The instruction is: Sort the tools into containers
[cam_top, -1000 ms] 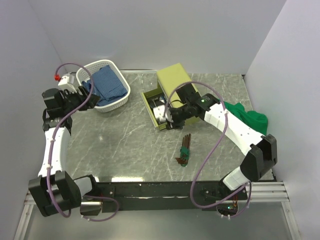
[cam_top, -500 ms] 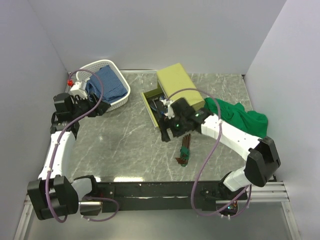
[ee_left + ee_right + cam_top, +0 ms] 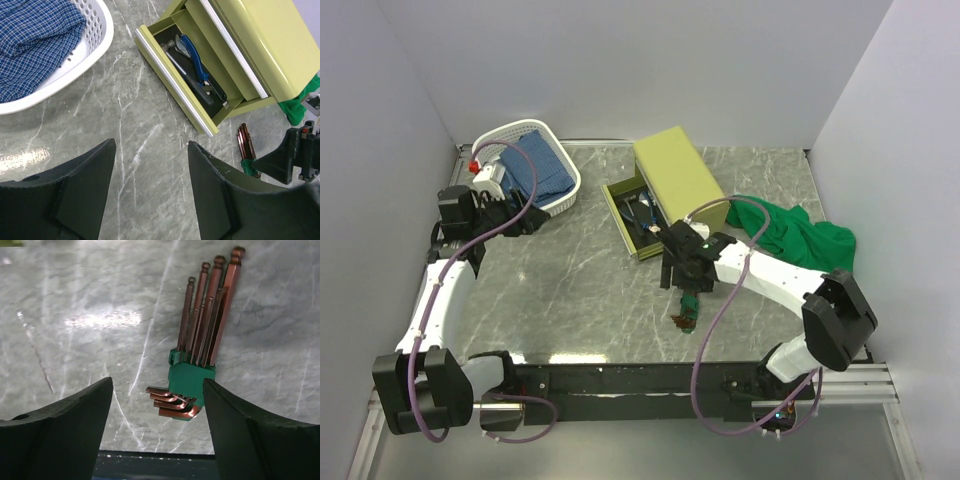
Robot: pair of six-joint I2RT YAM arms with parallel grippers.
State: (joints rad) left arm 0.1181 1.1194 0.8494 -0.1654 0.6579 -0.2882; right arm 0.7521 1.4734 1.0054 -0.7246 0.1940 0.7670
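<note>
The hex key set (image 3: pixel 690 305), copper keys in a green holder, lies on the marble table near the front. My right gripper (image 3: pixel 682 272) hovers just above it, open and empty; in the right wrist view the set (image 3: pixel 200 360) lies between and beyond the open fingers of my right gripper (image 3: pixel 157 385). The olive-green chest (image 3: pixel 680 175) has its lower drawer (image 3: pixel 638 222) pulled out, with blue-handled pliers (image 3: pixel 192 55) and other dark tools inside. My left gripper (image 3: pixel 525 222) is open and empty beside the white basket (image 3: pixel 560 197), above bare table (image 3: pixel 152 145).
The white basket holds the blue checked cloth (image 3: pixel 535 165). A green cloth (image 3: pixel 810 235) lies right of the chest. White walls close in the table on three sides. The right arm's gripper shows at the right edge of the left wrist view (image 3: pixel 295 155).
My right gripper has moved from the open drawer toward the near edge and now hangs over the hex key set. My left gripper has drawn away from the basket toward the table's middle.
</note>
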